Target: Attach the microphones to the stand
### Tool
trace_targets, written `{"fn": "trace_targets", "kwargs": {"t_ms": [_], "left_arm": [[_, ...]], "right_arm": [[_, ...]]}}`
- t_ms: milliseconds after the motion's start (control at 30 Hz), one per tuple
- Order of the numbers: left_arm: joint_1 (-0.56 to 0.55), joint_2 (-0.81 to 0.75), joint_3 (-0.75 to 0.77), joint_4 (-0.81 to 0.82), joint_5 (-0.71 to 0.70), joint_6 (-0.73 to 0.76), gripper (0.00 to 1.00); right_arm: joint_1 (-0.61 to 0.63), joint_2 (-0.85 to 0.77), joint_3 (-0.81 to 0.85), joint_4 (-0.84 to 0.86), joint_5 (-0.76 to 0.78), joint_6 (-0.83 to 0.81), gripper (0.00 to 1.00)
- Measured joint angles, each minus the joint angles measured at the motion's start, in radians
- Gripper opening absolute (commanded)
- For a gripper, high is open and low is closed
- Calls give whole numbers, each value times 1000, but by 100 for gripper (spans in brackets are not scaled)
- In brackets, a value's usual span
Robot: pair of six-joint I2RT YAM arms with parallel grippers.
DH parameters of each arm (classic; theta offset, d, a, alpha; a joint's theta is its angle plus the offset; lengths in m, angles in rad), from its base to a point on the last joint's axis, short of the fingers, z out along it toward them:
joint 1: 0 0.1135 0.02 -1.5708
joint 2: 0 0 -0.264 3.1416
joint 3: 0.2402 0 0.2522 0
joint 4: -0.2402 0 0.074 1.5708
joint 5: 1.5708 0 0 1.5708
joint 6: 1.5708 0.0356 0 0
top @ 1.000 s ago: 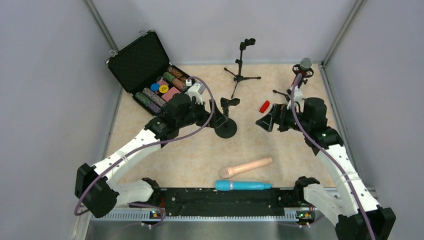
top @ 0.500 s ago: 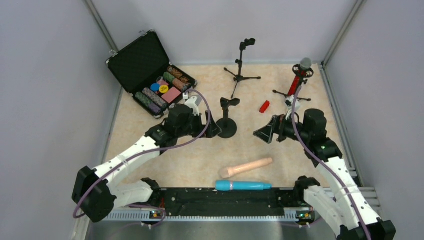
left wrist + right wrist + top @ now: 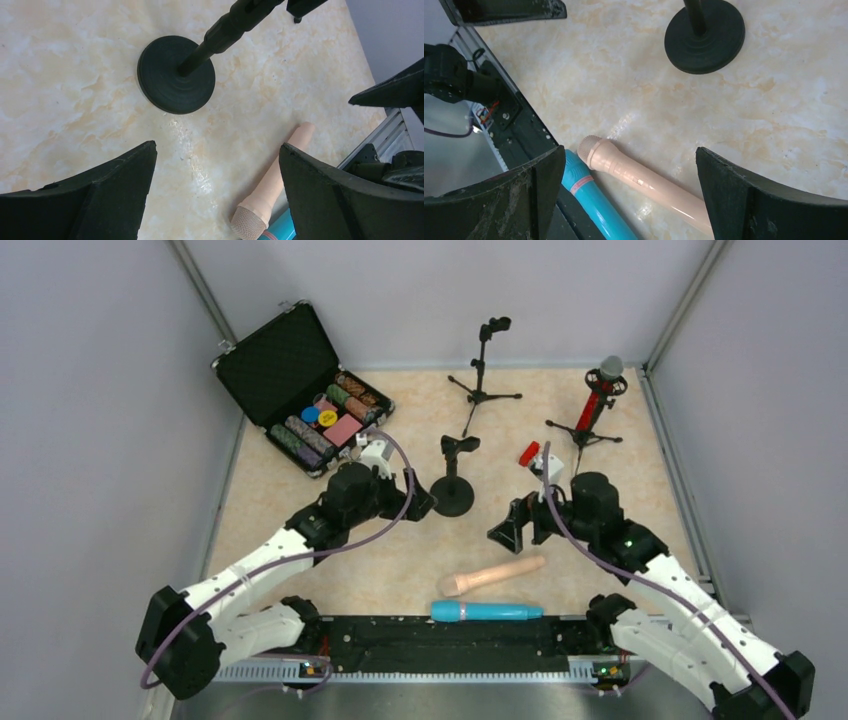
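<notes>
Okay, from the left: open black case (image 3: 297,390) with poker chips sits at the far left corner of the table (image 3: 400,570).

Left pincer (image 3: 217,150) is spread wide and holds nothing. It hovers over bare table just beside the round-base stand (image 3: 452,490), on its left. That stand's clip is empty.

Behind it, near the back wall, is a black tripod stand (image 3: 482,380), clip also empty.

Beige microphone (image 3: 495,575) lies flat on the table near the front, mesh head pointing left, tail angled toward the back right. Cyan microphone (image 3: 487,612) lies just in front of it, head also left, right against the black rail (image 3: 400,640) at the near edge. The two look close; I can't tell whether they touch.

Tiny red block (image 3: 528,453) sits on the table right of the round-base stand.

Right pincer (image 3: 629,150) is also wide and empty, hanging above the beige microphone's tail half, not touching it.

Red microphone (image 3: 597,400) is in the clip of a second tripod stand (image 3: 580,432) at the far right corner, tilted, silver head up.
</notes>
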Motion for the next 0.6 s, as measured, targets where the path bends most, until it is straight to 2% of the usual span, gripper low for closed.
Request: {"fn": "trace_targets", "kwargs": {"t_ms": [200,400,600], "left_arm": [[0,42,-3,64,-2,8,95],[0,115,11,47,-10,39,94],[0,119,18,40,-29,60,94]], "right_arm": [[143,35,0,-30,127,-39,99],[302,113,2,-36,240,-85,99],[421,209,1,-16,318,-128,99]]}}
